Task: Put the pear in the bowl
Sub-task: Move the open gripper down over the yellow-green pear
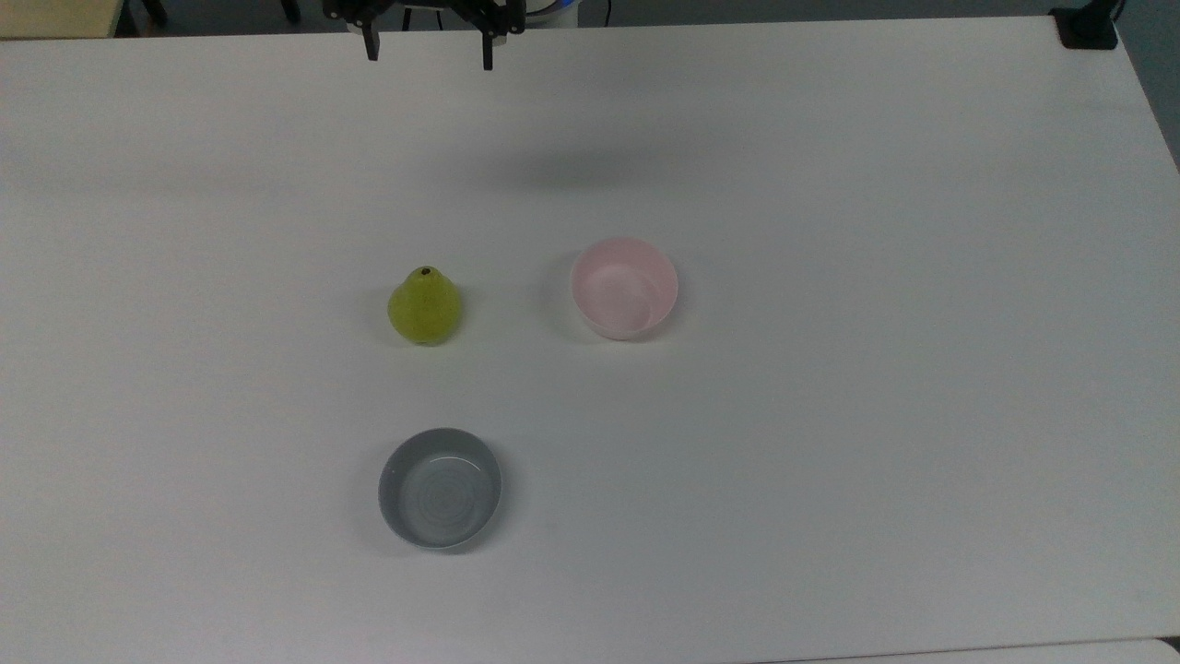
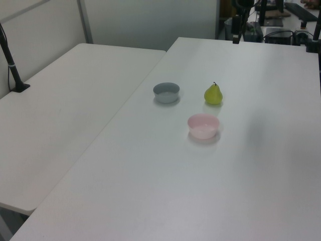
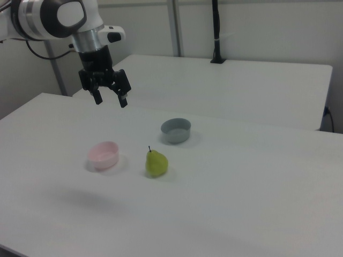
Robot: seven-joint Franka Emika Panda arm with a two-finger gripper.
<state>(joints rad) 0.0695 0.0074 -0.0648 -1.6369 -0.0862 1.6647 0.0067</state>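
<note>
The yellow-green pear [image 1: 425, 306] stands upright on the white table, also seen as the pear [image 2: 213, 94] in the left view and the pear [image 3: 156, 163] in the right view. The pale pink bowl [image 1: 624, 288] sits to its right in the top view, empty; it is the bowl [image 2: 203, 125] in the left view and the bowl [image 3: 103, 155] in the right view. My gripper [image 1: 430, 57] hangs high at the top view's upper edge, open and holding nothing. In the right view the gripper [image 3: 111, 99] hovers well above the table, up and behind the pink bowl.
A grey bowl [image 1: 440, 487] with a glossy ringed inside sits below the pear in the top view, seen as the grey bowl [image 3: 176, 130] in the right view. A second white table [image 2: 60, 100] adjoins in the left view. A black clamp [image 1: 1088, 28] grips the top view's upper right corner.
</note>
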